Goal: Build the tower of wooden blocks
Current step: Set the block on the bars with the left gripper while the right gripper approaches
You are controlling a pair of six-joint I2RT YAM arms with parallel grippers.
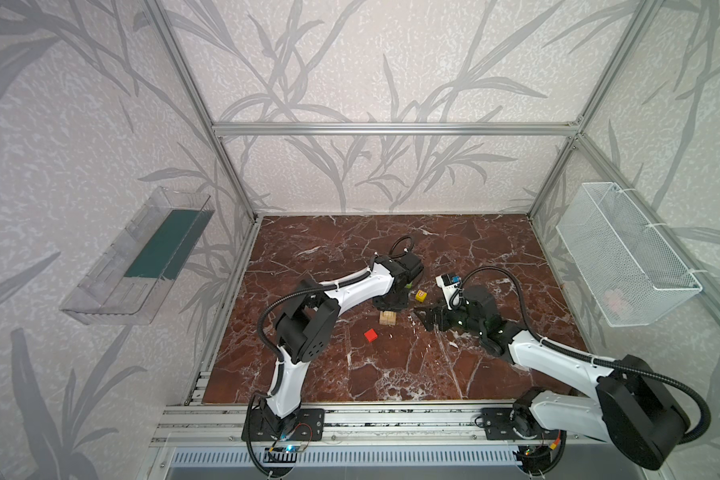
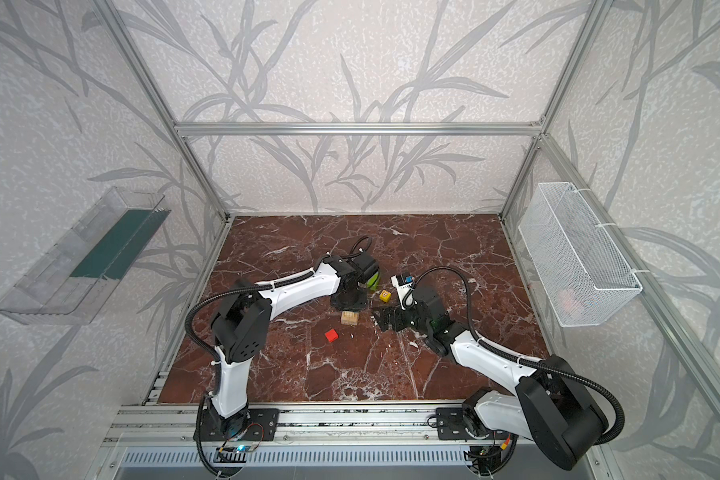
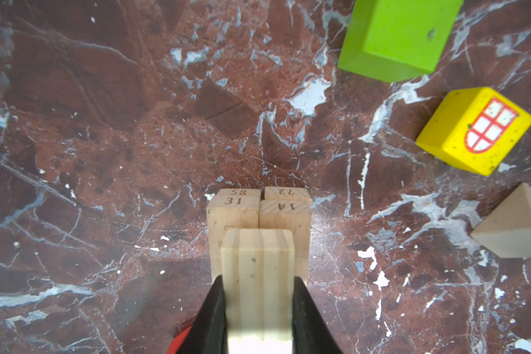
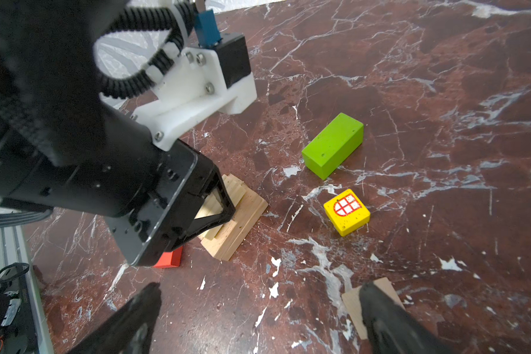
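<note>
**Base underway, coloured blocks still loose**

At the bottom centre of the left wrist view, the left end effector (image 3: 258, 285) pinches a plain plank (image 3: 258, 260) over the numbered plank stack (image 3: 233, 211). The green bar (image 4: 333, 150), yellow cube (image 4: 347, 211), red cube (image 1: 371, 335) and triangular wood piece (image 3: 515, 226) lie loose on the table (image 4: 442, 92). The right end effector (image 4: 261, 288) is spread and grips nothing. Whether the plank touches the stack is hidden.
</note>
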